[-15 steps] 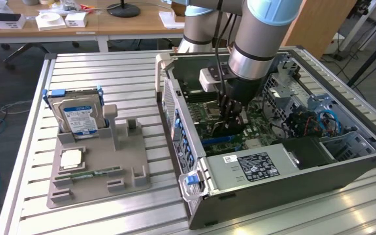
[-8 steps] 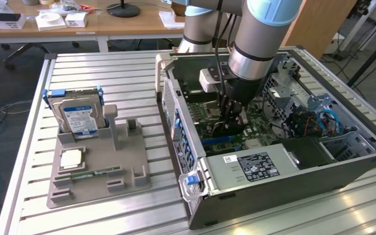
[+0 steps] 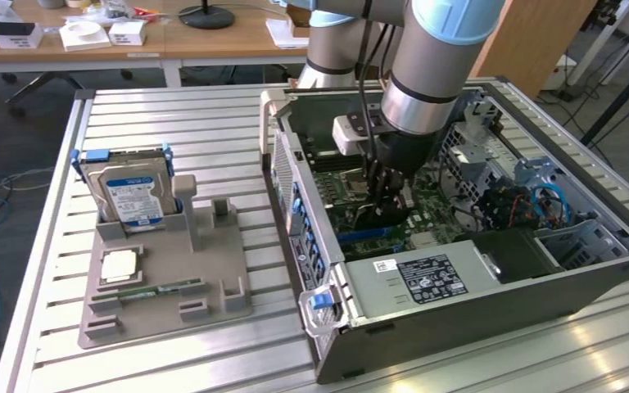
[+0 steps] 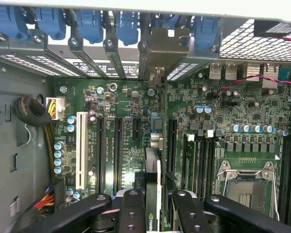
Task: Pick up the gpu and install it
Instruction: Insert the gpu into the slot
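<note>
Gpu (image 4: 153,179) stands edge-on, clamped between the fingers (image 4: 131,213) (above the motherboard (image 4: 121,97)).

My hand (image 4: 154,201) is matte black. The gpu (image 4: 153,174) it grips shows a green edge with a small pale logo. Under it the motherboard (image 4: 121,107) is dark green, dotted with silver-and-blue capacitors and striped by black slots and one white slot (image 4: 81,148). Bright blue latches (image 4: 89,22) stand out against the dark grey case (image 3: 490,327). A red wire (image 4: 247,80) crosses the board. The hard drive (image 3: 131,201) wears a blue-and-white label. Its tray (image 3: 151,307) is plain grey, on a ribbed silver desk (image 3: 173,123).
</note>
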Controlling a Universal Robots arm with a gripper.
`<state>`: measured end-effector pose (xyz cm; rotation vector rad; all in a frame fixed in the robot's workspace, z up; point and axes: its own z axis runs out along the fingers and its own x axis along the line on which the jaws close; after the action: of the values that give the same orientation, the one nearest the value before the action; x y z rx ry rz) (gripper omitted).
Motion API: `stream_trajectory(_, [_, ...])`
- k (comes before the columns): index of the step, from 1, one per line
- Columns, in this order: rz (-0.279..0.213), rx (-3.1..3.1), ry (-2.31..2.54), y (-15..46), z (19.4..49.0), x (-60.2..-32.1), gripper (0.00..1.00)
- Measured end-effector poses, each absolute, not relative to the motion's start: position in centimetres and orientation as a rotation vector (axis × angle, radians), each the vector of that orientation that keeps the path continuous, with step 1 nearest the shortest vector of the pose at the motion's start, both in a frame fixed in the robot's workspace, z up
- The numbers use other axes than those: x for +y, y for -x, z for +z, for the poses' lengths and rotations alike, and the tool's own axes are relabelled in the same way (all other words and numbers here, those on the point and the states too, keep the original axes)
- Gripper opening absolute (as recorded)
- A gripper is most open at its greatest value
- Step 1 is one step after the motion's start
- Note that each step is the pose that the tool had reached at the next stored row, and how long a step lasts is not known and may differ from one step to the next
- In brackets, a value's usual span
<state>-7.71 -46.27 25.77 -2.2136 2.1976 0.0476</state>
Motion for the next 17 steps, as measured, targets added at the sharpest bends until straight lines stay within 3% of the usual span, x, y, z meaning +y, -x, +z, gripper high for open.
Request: stream_trajectory(17, [0.047,2.198,2.214,7.71,25.55,-46.27,0.26])
